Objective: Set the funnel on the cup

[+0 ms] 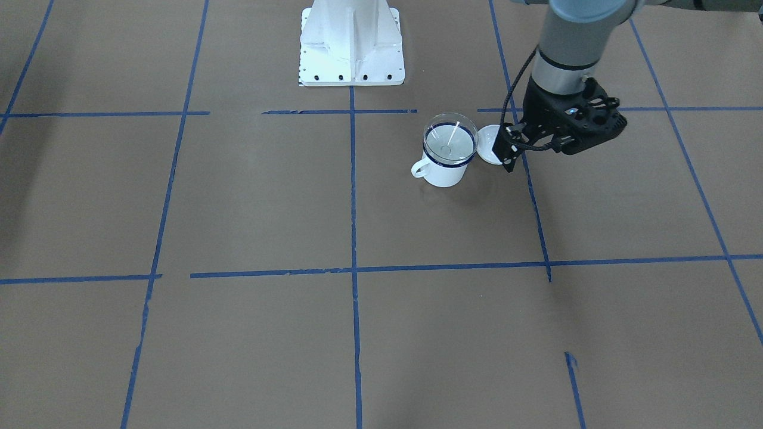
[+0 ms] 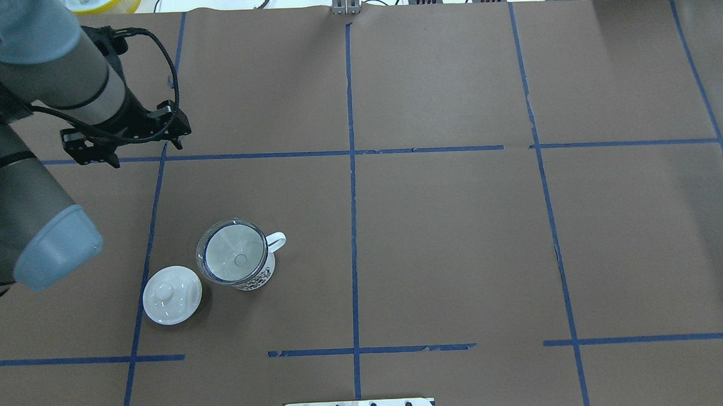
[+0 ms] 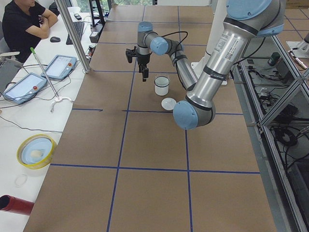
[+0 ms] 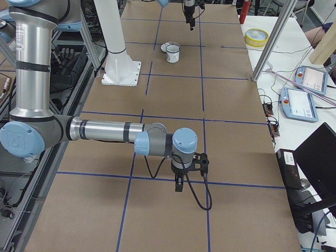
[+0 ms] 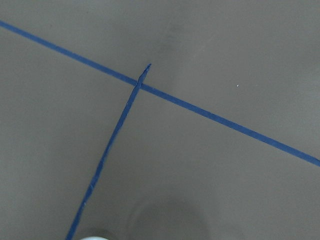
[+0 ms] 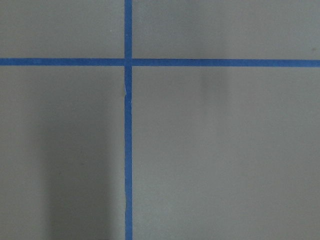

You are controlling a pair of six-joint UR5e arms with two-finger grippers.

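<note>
Left gripper [image 1: 506,162] hangs above the table [image 1: 238,208] with nothing in it; its fingers stand wide open. The funnel [image 1: 450,138] is apart from it and sits upright in the mouth of the cup [image 1: 444,170], its wide rim standing above the cup's dark rim. In the overhead view the gripper is farther out from the robot than the cup and off to the robot's left, over a crossing of blue tape [image 2: 156,192]. A white lid [image 1: 490,143] lies just beside the cup. The right gripper [image 4: 178,185] hovers well apart near the table's other end; it is open and empty.
</note>
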